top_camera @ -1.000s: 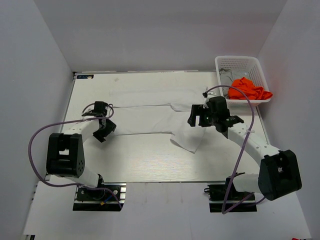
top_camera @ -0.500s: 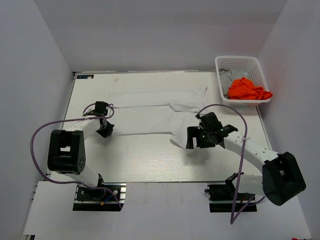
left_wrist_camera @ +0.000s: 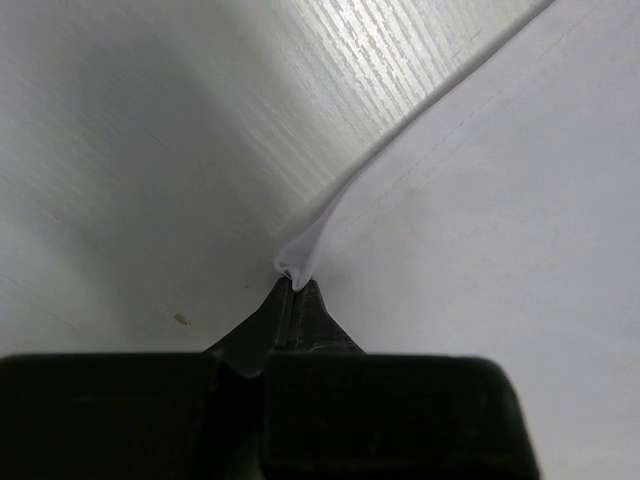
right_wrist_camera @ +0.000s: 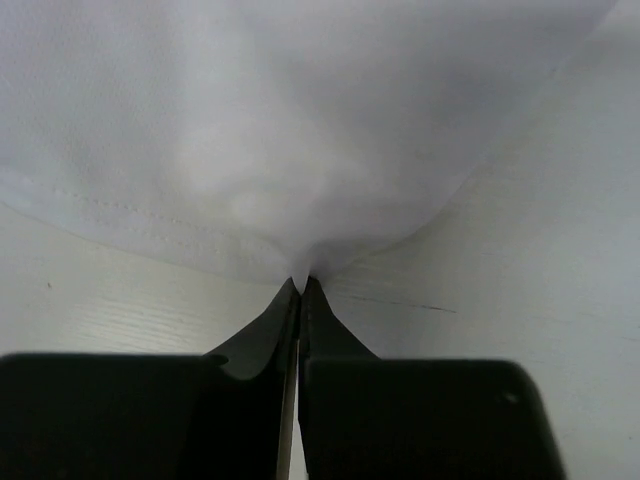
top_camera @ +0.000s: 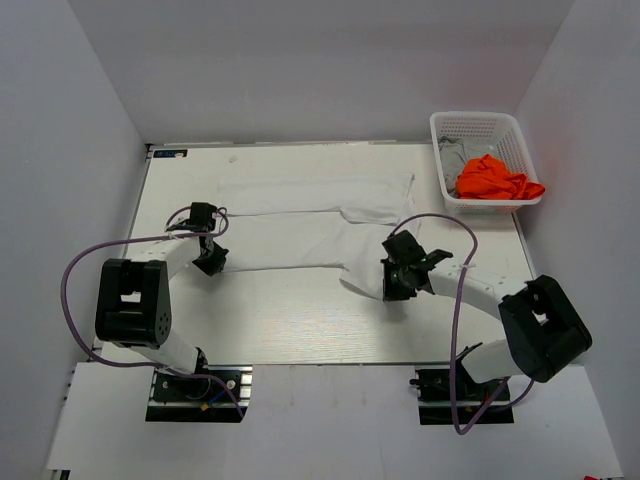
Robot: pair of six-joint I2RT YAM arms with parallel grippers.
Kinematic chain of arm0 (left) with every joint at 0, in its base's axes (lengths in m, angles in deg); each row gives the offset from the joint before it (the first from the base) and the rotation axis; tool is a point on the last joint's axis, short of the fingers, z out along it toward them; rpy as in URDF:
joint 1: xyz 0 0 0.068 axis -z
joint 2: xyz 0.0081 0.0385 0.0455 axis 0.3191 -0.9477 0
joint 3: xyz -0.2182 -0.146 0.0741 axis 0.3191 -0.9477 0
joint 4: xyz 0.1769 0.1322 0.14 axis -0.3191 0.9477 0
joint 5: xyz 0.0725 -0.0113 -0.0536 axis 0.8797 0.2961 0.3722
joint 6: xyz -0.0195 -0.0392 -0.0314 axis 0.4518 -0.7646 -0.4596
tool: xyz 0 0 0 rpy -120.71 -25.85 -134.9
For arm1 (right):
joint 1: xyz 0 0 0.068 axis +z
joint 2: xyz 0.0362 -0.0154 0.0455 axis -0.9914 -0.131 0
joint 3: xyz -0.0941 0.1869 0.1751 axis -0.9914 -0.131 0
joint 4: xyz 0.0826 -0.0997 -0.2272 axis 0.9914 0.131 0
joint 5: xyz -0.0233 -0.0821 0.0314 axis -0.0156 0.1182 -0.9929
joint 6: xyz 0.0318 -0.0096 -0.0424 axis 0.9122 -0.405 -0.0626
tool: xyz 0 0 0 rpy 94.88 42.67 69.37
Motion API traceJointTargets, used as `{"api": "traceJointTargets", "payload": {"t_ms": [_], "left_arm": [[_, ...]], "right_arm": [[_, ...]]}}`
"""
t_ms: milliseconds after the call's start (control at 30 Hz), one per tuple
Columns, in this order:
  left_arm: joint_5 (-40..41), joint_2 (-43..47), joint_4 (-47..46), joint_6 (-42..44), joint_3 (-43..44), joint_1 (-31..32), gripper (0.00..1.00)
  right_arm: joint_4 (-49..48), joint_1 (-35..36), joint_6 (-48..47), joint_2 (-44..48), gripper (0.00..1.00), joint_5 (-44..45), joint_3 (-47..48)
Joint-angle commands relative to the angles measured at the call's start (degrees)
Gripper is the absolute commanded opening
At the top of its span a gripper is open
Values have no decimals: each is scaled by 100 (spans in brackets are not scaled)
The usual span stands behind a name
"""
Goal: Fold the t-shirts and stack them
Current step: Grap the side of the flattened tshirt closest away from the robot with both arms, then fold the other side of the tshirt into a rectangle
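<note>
From above, the white t-shirt (top_camera: 300, 232) lies spread flat across the middle of the counter (top_camera: 280, 325). The left end effector (top_camera: 211, 262) sits at its left edge and the right end effector (top_camera: 393, 287) at its near right corner. The orange t-shirt (top_camera: 495, 178) and the grey t-shirt (top_camera: 452, 153) lie in the basket (top_camera: 475, 116) at the far right corner.

At the left wrist, the jaws are closed tight, pinching a small peak of the white cloth's edge.

At the right wrist, the jaws are likewise clamped together on a puckered fold of the hem.
</note>
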Motion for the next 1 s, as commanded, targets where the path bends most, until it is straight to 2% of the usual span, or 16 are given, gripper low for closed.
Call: {"api": "traceJointTargets", "payload": {"t_ms": [0,167,367,467,700,967], "left_arm": [[-23,-46,259,1,143,-19,0],[-75,6,444,54,459,-19,0],[-181,-336,646,106,1214,-19,0],[-181,-713,892,106,1812,-19,0],[21,-1566,1393,45,3191,-124,0],[197,-2313,1587,-17,4220,-370,0]], "right_arm": [[-189,20,172,154,0,462,315],[-496,-50,48,550,0,549,720],[-629,-358,-128,111,0,857,1528],[-1015,-604,-207,-109,0,744,1862],[-1025,-1123,-453,-1224,0,507,3197],[-945,-1562,-795,-2393,0,444,4657]]}}
